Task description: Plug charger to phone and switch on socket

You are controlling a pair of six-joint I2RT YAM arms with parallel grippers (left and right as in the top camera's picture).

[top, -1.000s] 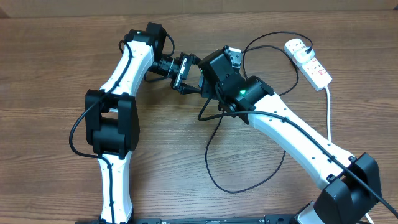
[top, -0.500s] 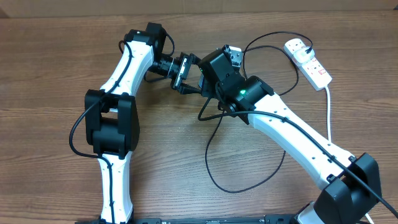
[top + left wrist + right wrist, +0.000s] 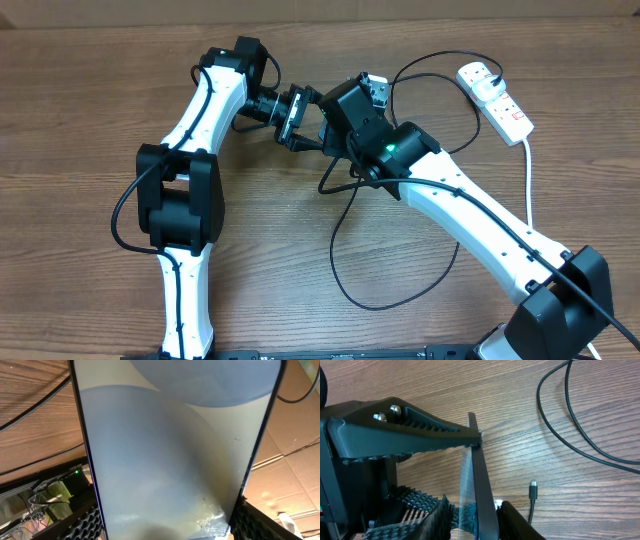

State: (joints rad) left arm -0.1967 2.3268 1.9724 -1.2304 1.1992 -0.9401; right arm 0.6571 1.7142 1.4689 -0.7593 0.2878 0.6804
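The phone (image 3: 170, 450) is held up off the table, its light blue-white screen filling the left wrist view. My left gripper (image 3: 165, 527) is shut across its width, one finger (image 3: 80, 522) on each dark edge. In the right wrist view the phone (image 3: 481, 490) shows edge-on, and my right gripper (image 3: 475, 521) is closing on it, pads at its screen and back. The two grippers meet at the table's back middle (image 3: 318, 112). The charger's connector tip (image 3: 533, 489) lies free on the wood and its cable (image 3: 400, 290) loops to the socket (image 3: 497, 98).
The socket's thick white lead (image 3: 528, 180) runs down the right side. Loops of black cable (image 3: 560, 435) lie on the wood under and to the right of my right arm. Cardboard (image 3: 295, 435) shows behind the phone in the left wrist view.
Neither arm has visibly shifted in the overhead view. The right jaws have drawn in around the phone.
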